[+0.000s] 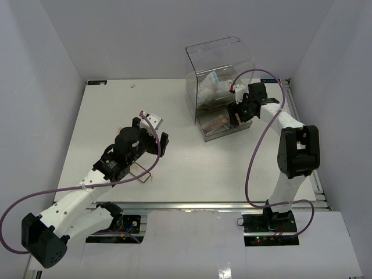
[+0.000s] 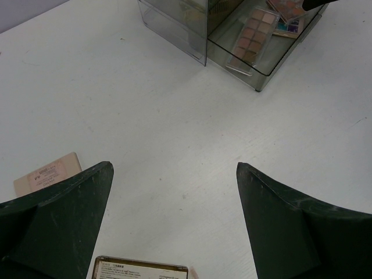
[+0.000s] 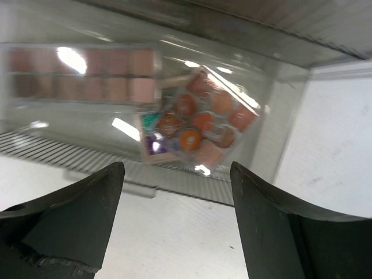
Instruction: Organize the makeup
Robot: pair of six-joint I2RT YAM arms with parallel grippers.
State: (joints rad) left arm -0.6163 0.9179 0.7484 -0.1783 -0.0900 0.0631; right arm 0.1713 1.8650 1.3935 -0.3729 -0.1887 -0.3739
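Tabletop [image 1: 192,168], white, closed in by pale walls on the left, far and right sides. Left gripper [image 2: 174,168] hovers over it with jaws spread wide and nothing between them. Bare table runs ahead of it all the way to the clear box [image 1: 218,58]. Just outside its left finger [image 2: 70,215] lies a beige card [image 2: 49,175] with small print, one end hidden behind that finger. Close under its palm sits a gold-edged palette [image 2: 139,268], cut off by the bottom of the wrist view.

Ahead and to its right, the box's drawer [image 2: 264,75] stands pulled out. A brown palette [image 2: 251,39] lies flat inside, with a multicoloured palette [image 2: 286,16] just beside its far end.

Right gripper [image 3: 177,168] is close against the drawer, jaws wide and empty. Straight ahead of it, seen through clear plastic, lies the multicoloured palette, tilted, with the brown palette to its left. This wrist view is blurred and streaked with glare. From above, the gripper covers the drawer's right part. Pale items in the box's upper part are too unclear to name. To this gripper's right, only a narrow strip of table remains before the wall.
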